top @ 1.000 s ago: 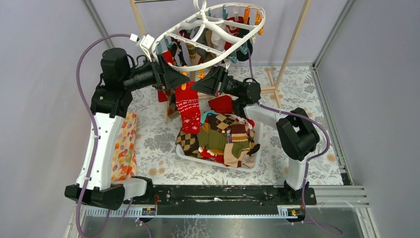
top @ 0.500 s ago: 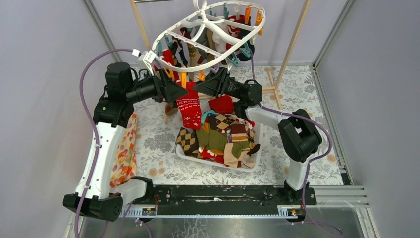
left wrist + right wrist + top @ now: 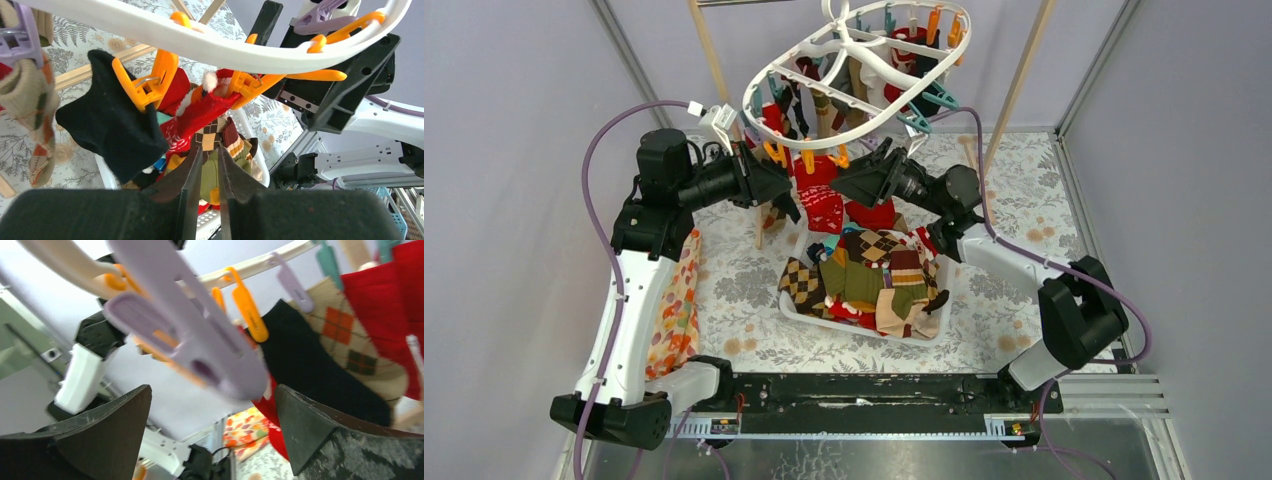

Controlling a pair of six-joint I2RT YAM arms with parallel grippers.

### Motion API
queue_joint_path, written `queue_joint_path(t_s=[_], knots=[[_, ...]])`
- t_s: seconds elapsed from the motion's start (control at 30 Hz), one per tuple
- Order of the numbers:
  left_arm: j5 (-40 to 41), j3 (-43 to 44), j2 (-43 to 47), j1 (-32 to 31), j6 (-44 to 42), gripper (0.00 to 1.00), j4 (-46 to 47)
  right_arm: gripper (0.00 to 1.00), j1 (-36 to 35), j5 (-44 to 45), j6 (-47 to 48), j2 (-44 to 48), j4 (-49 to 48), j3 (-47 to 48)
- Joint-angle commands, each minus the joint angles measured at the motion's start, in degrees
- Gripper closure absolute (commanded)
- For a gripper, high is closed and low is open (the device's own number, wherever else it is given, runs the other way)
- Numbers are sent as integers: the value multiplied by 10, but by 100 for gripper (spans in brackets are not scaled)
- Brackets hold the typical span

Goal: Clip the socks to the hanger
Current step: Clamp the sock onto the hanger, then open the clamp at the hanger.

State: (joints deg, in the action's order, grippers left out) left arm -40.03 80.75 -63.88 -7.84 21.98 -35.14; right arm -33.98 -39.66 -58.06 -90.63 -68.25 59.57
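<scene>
The white oval hanger [image 3: 769, 85] hangs at the back with several socks clipped under it. A red sock with white pattern [image 3: 824, 205] hangs from an orange clip [image 3: 250, 87]; beside it a black sock [image 3: 107, 125] hangs from another orange clip [image 3: 150, 80]. My left gripper [image 3: 209, 150] sits just left of the red sock [image 3: 200, 112], its jaws nearly together with a thin slit and nothing between them. My right gripper [image 3: 212, 395] stands wide open under a lilac clip [image 3: 190, 340], holding nothing. More socks [image 3: 874, 280] fill the basket.
The white basket [image 3: 854, 328] sits on the floral mat below the hanger. An orange floral cloth [image 3: 674, 300] lies at the left by my left arm. Light wooden poles [image 3: 1014, 90] stand behind. In the top view both grippers [image 3: 792, 203] [image 3: 854, 172] face each other under the ring.
The red patterned sock now hangs from the orange clip, free of my left gripper, whose jaws have closed. The right gripper has opened off the clip. The hanger has swung to the right.
</scene>
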Motion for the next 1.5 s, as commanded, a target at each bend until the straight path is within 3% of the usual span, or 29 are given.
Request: queue_joint_path(t_s=[0.0,0.17,0.43,0.57,0.77,0.97,1.47], knots=[[-5,0,12,0,-1,78,26,0,5,73,135,41,92,-10],[-11,2,15,0,1,78,23,0,5,125,129,42,50,-35],[-38,-49,19,0,14,50,27,0,4,146,124,58,-40,-91],[-50,-54,18,0,25,44,36,0,4,135,116,57,-71,-90],[-61,-53,19,0,32,42,40,1,5,139,64,24,-178,-74],[-62,-31,23,0,23,42,24,21,5,122,-29,-57,-300,-12],[-61,-7,25,0,9,44,6,23,1,112,-40,-68,-304,18]])
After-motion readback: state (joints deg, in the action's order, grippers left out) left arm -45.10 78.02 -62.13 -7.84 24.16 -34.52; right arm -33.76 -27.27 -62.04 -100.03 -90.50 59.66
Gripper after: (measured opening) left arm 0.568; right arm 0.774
